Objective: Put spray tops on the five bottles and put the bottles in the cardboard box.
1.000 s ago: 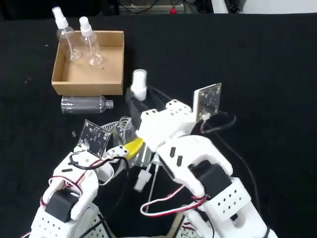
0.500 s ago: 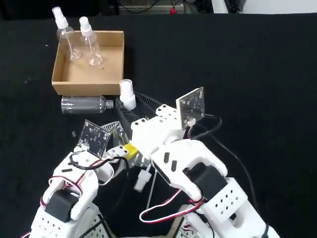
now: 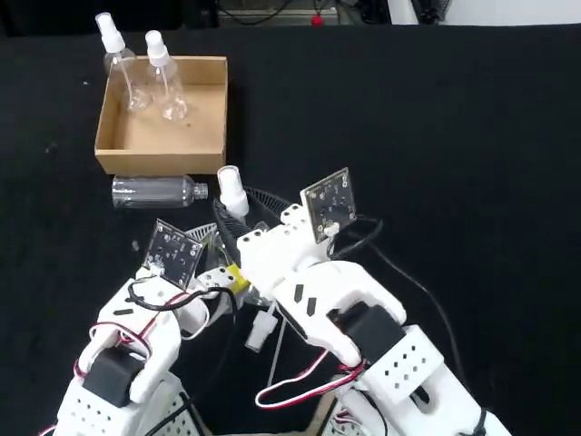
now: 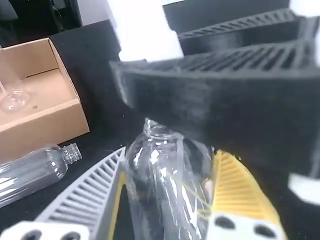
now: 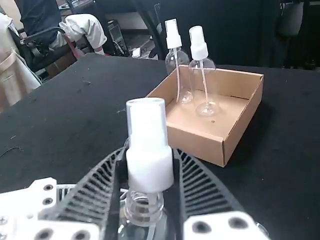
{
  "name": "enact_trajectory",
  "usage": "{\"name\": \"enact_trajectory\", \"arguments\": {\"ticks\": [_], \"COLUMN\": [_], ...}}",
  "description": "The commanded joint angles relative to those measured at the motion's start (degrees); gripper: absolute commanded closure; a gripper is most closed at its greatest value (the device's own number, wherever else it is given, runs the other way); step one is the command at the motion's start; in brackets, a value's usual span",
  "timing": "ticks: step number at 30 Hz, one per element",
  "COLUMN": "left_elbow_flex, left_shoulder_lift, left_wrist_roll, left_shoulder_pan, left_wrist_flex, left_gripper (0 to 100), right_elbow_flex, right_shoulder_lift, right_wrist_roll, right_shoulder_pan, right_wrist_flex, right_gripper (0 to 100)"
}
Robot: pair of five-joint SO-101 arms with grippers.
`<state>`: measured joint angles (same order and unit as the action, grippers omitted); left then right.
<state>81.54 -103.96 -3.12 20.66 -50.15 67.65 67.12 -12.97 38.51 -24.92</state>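
My left gripper [image 4: 167, 187] is shut on a clear bottle [image 4: 160, 170], held upright with its open neck up, near the table's front [image 3: 227, 245]. My right gripper [image 5: 147, 162] is shut on a white spray top [image 5: 149, 145], which sits right over that bottle's neck [image 5: 145, 205]; from above the spray top [image 3: 231, 189] stands between the black fingers [image 3: 263, 198]. The cardboard box [image 3: 207, 109] at the far left holds two upright capped bottles [image 3: 165, 86]. One uncapped bottle [image 3: 156, 191] lies in front of the box.
A loose spray top with its tube [image 3: 261, 329] lies on the black table between the two arms. Both arms crowd the front middle. The right half of the table [image 3: 472, 163] is bare black cloth.
My right gripper has carried the spray top leftward and down, from beside the bottle to directly over its neck. The left gripper has kept still with the bottle.
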Motion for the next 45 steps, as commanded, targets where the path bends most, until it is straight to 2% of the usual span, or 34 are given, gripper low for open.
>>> {"name": "enact_trajectory", "arguments": {"ticks": [1,13,19,42,45], "left_elbow_flex": [-2.33,-2.33,-2.33,-2.42,-2.59], "left_shoulder_lift": [-0.62,-0.62,-0.62,-0.70,-0.70], "left_wrist_roll": [0.35,0.62,0.70,0.70,0.70], "left_shoulder_pan": [0.13,0.04,0.04,0.04,0.04], "left_wrist_flex": [-0.18,-0.18,-0.18,-0.18,-0.09], "left_gripper": [75,75,75,75,75], "right_elbow_flex": [-0.48,-0.66,-1.10,2.68,2.42], "right_shoulder_lift": [1.10,1.71,6.46,6.90,6.73], "right_wrist_roll": [0.70,0.09,-7.12,-7.03,-5.27], "right_shoulder_pan": [-0.26,-0.18,-0.44,0.53,0.70], "right_wrist_flex": [1.32,1.23,-5.45,-4.31,-4.04], "right_gripper": [94.6,94.9,94.9,94.5,89.2]}}
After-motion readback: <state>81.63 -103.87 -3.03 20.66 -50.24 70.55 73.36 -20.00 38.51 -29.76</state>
